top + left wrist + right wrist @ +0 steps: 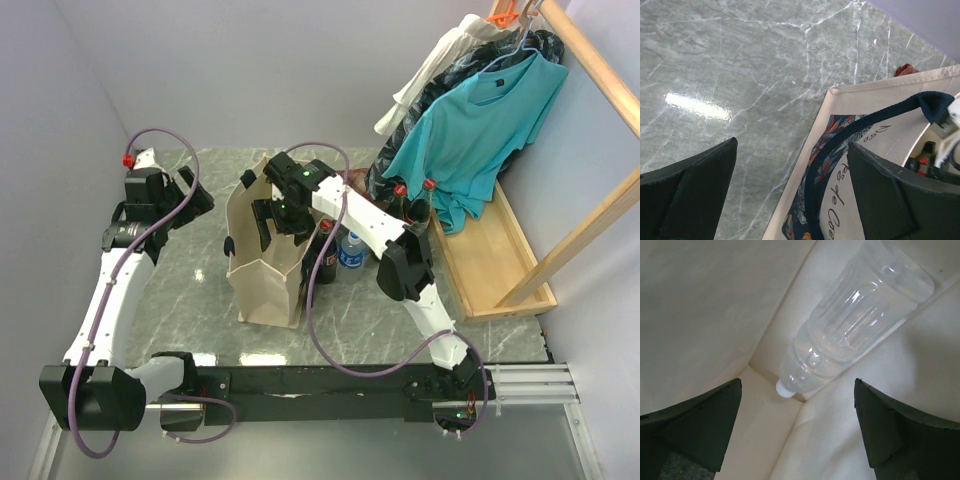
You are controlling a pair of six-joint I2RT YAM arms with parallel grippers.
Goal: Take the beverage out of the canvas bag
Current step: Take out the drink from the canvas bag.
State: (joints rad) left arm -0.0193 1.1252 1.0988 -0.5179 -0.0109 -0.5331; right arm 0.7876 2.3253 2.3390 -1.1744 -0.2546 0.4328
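Observation:
The beige canvas bag (262, 285) stands upright mid-table, its navy strap handle (840, 145) and dark flower print showing in the left wrist view. My right gripper (272, 228) reaches down into the bag's mouth. In the right wrist view it (797, 390) is open, with a clear plastic beverage bottle (855, 325) lying beyond the fingertips, white cap down in a bottom corner, untouched. My left gripper (200, 195) hangs open just left of the bag; in its own view the gripper (791, 150) frames the bag's rim and strap without touching them.
A dark red-capped bottle (325, 255) and a blue-labelled water bottle (350, 250) stand right of the bag. Two more red-capped bottles (402, 200) stand farther back. A teal shirt (480, 120) and other clothes hang over a wooden rack (500, 260) at the right edge.

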